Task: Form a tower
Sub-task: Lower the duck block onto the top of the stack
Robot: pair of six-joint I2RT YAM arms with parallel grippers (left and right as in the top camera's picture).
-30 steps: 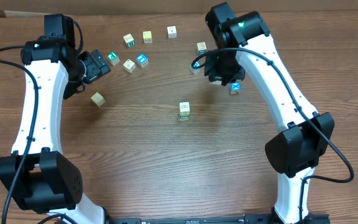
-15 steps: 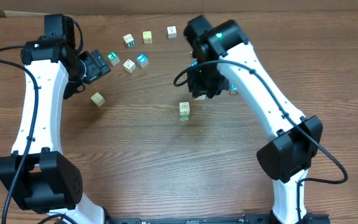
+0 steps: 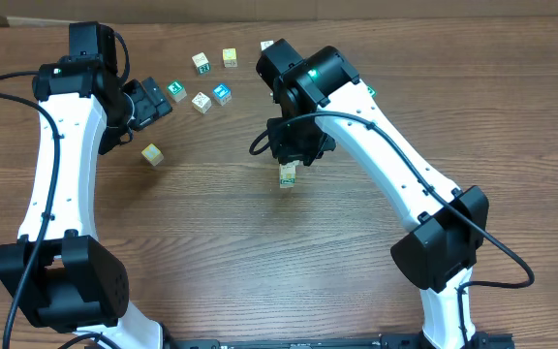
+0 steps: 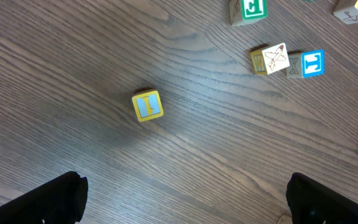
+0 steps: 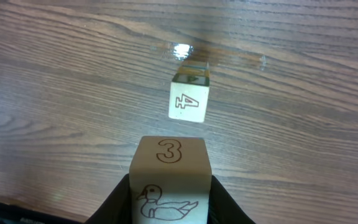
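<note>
Overhead view hides the good part, honestly: the right gripper (image 3: 296, 147) hangs over the far edge of the tower (image 3: 287, 175). From up there I can't see what it's carrying, and I can't count the tower's cubes either. The tower stands about mid-table, well apart from the loose ones.

Right wrist view sorts it out. The fingers (image 5: 224, 202) are clamped on a pale cube with a 3 and a duck (image 5: 169, 180), only their dark tips poking in at the bottom edge. Just beyond it is the tower's top, a pale face with an outlined 4. Bare table (image 5: 55, 93) shows between the two, so no contact. How high the held cube sits I can't tell.

Left gripper (image 4: 185, 202) is spread wide with nothing in it. Its wrist view only catches two black tips, cut off in the bottom corners. Farther off sits a yellow cube (image 4: 147, 105) with a blue face. Far right of it there's a green-letter cube (image 4: 247, 9), half cropped, and a drawing cube (image 4: 271, 60) right beside a blue-letter cube (image 4: 308, 63).

Overhead also shows a far white cube (image 3: 230, 57), which neither wrist camera gets. There's also a half-hidden cube (image 3: 266, 45) tucked behind the right arm (image 3: 386, 155).
</note>
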